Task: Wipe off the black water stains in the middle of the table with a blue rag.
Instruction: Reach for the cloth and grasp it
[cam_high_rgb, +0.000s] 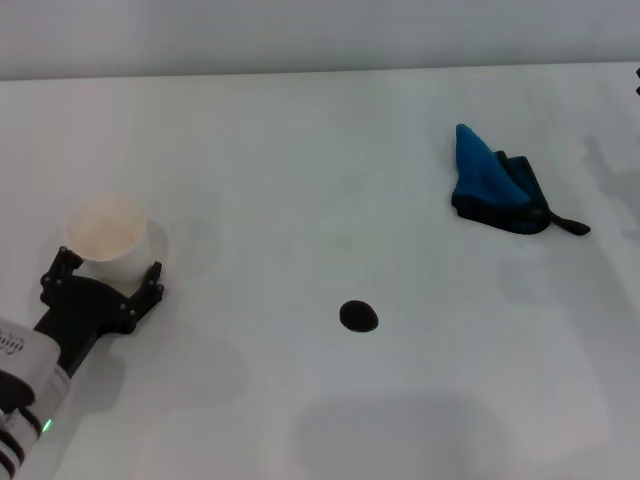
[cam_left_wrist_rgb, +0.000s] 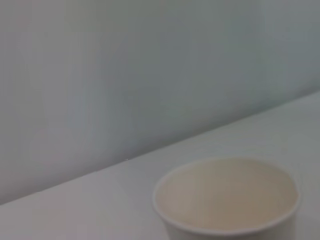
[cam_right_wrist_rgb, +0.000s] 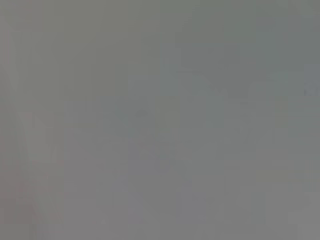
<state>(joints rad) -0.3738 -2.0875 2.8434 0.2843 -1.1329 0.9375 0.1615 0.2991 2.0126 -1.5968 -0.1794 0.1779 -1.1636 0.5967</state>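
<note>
The black water stain (cam_high_rgb: 358, 317) is one small glossy oval blot near the middle of the white table (cam_high_rgb: 300, 160). The blue rag (cam_high_rgb: 494, 183) lies bunched at the far right, with a pointed peak and a thin dark tail, apart from the stain. My left gripper (cam_high_rgb: 108, 272) is at the left, its black fingers open around the base of a white paper cup (cam_high_rgb: 108, 230), which stands upright on the table. The cup's open mouth also shows in the left wrist view (cam_left_wrist_rgb: 227, 197). My right gripper is out of view; the right wrist view shows only plain grey.
The table's far edge (cam_high_rgb: 320, 72) meets a grey wall. A small dark part (cam_high_rgb: 637, 82) shows at the right border of the head view. Bare tabletop lies between the cup, the stain and the rag.
</note>
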